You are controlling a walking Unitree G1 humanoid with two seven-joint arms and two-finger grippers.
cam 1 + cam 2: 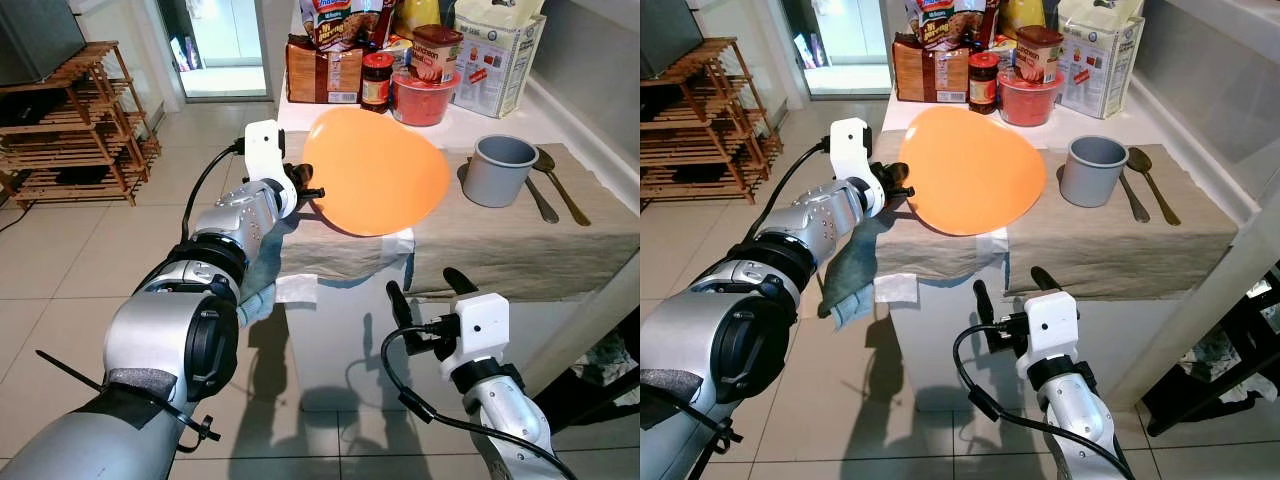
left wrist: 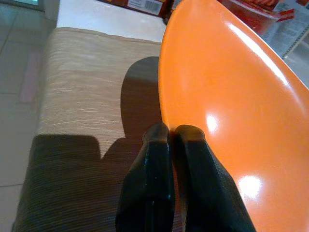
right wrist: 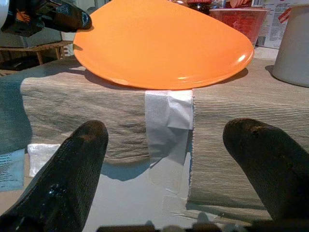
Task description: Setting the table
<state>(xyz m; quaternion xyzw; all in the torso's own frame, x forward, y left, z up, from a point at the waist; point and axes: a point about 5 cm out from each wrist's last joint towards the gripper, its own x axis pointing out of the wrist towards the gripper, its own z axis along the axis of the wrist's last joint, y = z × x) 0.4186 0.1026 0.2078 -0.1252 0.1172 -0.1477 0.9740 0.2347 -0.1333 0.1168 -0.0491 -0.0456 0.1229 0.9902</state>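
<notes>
L gripper [image 1: 312, 192] has its fingers [image 2: 149, 183] pressed together on the rim of the orange plate [image 1: 375, 170], pinching its near-left edge. Plate sits tilted, far side raised, near edge low over the beige table runner [image 1: 500, 245] just beyond the fingertips. R gripper [image 1: 432, 290] hangs lower, in front of the table edge, fingers [image 3: 72, 174] spread wide w/ nothing between them; plate is above and ahead of them. Past the plate, on the R gripper's side: grey cup [image 1: 498, 170], w/ two spoons [image 1: 555, 185] just beside it on the runner. Behind the plate: red bowl [image 1: 425, 100], jar [image 1: 377, 80], food packets. White tape [image 3: 166, 123] hangs at the runner's seam, directly ahead btw the R fingers.
</notes>
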